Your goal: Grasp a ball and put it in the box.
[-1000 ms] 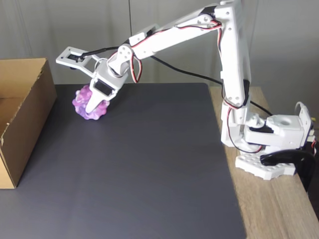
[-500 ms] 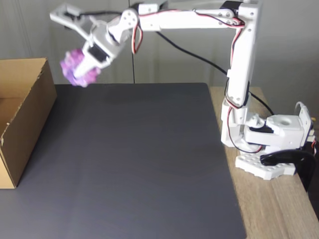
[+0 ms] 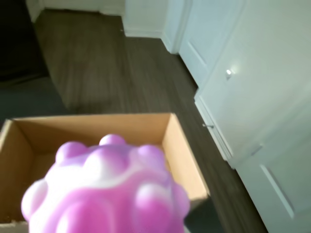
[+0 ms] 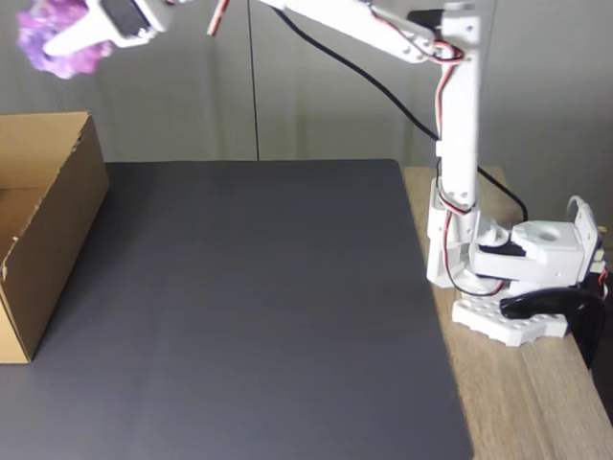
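The knobbly purple, pink and white ball (image 4: 59, 40) hangs high in the air at the top left of the fixed view, with my gripper (image 4: 65, 40) shut on it. It is above the near right edge of the brown cardboard box (image 4: 43, 220), which stands open at the left on the dark mat. In the wrist view the ball (image 3: 104, 191) looms large at the bottom, and the box (image 3: 182, 150) lies open below and behind it.
A dark grey mat (image 4: 259, 307) covers the table. The arm's white base (image 4: 522, 278) stands on the wooden tabletop at the right. In the wrist view a wood floor (image 3: 107, 63) and white doors (image 3: 243, 73) lie beyond the box.
The arm has lifted the ball off the mat and swung it up and to the left, from beside the box to high above its right edge.
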You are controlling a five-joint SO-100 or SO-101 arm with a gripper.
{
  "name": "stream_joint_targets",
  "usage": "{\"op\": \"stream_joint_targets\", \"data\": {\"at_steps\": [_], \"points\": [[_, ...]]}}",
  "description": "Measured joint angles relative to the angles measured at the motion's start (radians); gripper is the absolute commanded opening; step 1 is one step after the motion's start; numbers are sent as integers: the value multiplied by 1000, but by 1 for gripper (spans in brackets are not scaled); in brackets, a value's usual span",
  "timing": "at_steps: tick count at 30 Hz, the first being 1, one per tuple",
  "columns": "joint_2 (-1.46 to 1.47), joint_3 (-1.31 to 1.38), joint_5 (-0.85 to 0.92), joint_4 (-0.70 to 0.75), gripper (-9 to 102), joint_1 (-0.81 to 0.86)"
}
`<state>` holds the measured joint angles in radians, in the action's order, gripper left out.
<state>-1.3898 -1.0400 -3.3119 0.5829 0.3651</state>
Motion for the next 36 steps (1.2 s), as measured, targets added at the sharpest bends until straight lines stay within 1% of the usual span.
{"op": "stream_joint_targets", "data": {"at_steps": [6,11,17,23,36], "points": [[109,155,0,2,15,-87],[256,316,0,-15,15,-132],[517,627,0,-15,15,-137],[746,862,-2,-21,16,-112],[916,893,-8,-74,20,-61]]}}
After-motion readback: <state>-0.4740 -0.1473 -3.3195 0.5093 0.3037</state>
